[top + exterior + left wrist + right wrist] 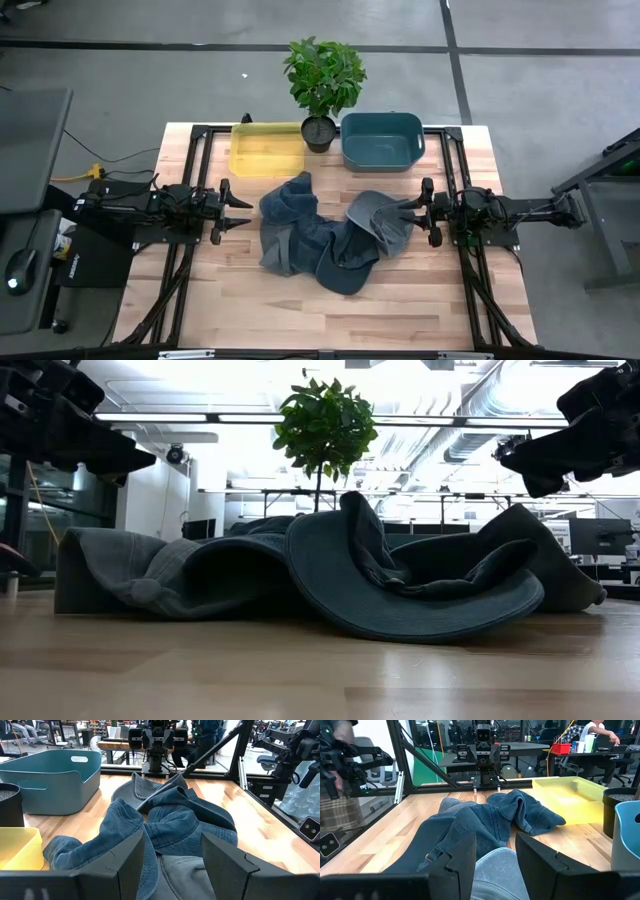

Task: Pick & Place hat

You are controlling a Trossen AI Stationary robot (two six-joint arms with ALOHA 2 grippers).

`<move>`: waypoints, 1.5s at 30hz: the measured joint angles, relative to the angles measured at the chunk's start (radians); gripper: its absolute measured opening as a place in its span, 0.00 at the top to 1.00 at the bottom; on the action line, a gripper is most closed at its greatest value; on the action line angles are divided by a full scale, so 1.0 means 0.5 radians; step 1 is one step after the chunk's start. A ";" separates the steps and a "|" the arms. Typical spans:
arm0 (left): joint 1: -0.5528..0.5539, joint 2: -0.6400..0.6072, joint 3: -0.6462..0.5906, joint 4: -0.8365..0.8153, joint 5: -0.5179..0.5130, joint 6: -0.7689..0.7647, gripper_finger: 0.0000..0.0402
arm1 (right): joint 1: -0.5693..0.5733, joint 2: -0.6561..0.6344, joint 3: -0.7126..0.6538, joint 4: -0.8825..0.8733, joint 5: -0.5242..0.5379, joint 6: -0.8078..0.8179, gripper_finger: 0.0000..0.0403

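Note:
A heap of blue-grey denim hats lies on the middle of the table, brims and crowns overlapping. In the low view the heap rests on the wood, with one wide brim at the front. My left gripper is open at the heap's left, with a gap to the nearest hat. My right gripper is open at the heap's right, close to a hat's edge. Both hang above table height in the low view. Each wrist view looks between open fingers at the hats.
At the table's far edge stand a yellow bin, a potted plant and a teal bin. Black frame rails run along both sides. Bare wood lies near the front edge. People sit in the room behind.

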 joint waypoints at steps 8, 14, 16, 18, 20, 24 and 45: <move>0.001 -0.001 -0.002 0.014 -0.001 0.001 0.53 | 0.000 0.000 0.000 -0.001 0.000 0.000 0.67; 0.000 0.000 -0.007 0.050 0.017 0.000 0.53 | -0.001 -0.001 -0.001 -0.001 0.000 0.000 0.67; 0.001 0.000 -0.011 0.084 0.018 -0.002 0.53 | 0.000 0.000 -0.001 0.000 0.000 0.001 0.67; 0.000 0.000 -0.011 0.144 0.017 -0.007 0.53 | 0.000 0.000 0.000 0.000 0.000 0.000 0.67; 0.001 0.000 -0.011 0.235 0.016 -0.007 0.53 | -0.001 0.000 0.000 -0.001 0.000 0.000 0.67; 0.001 0.000 -0.009 0.400 0.016 -0.047 0.53 | 0.000 -0.001 0.000 0.000 0.000 0.000 0.67; 0.001 1.011 0.536 0.335 -0.823 -0.607 0.53 | 0.000 0.000 0.000 0.000 0.000 0.001 0.67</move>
